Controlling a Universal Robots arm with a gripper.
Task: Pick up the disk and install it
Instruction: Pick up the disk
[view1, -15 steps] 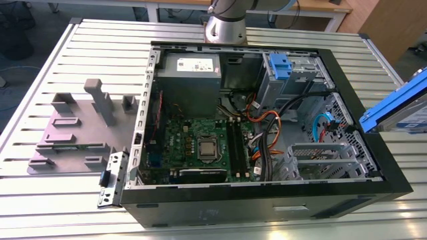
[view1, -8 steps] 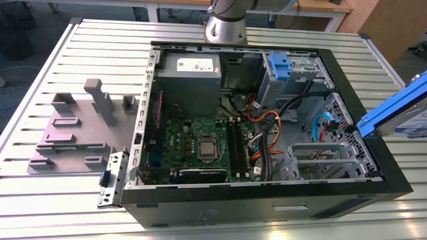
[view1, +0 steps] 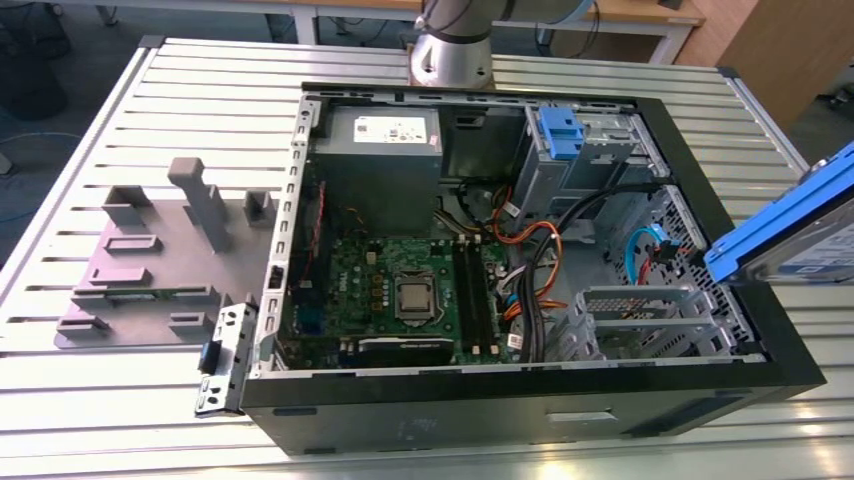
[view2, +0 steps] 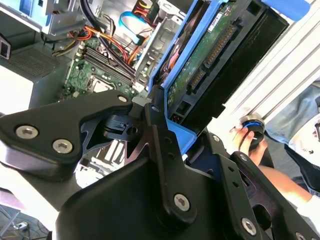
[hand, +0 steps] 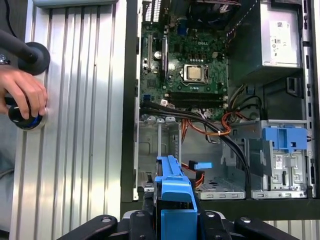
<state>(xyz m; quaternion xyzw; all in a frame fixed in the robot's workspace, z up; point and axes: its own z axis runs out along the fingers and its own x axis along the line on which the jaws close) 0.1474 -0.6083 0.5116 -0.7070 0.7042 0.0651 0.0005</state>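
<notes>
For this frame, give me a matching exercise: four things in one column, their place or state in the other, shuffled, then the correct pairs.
Things:
1. silver hard disk in its blue carrier
2. green motherboard
3. grey boxy power supply
4. grey moulded fixture tray

Place or state:
A. flat on the case floor
B. held in the black hand, above the case's edge
C. outside the case, on the slatted table
D. in a case corner, near the arm base

Pairs: 1-B, 2-A, 3-D, 4-C

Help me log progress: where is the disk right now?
The disk is clamped in the gripper, held in the air at the exterior view's right edge, above the open computer case, near its empty drive cage.
</notes>
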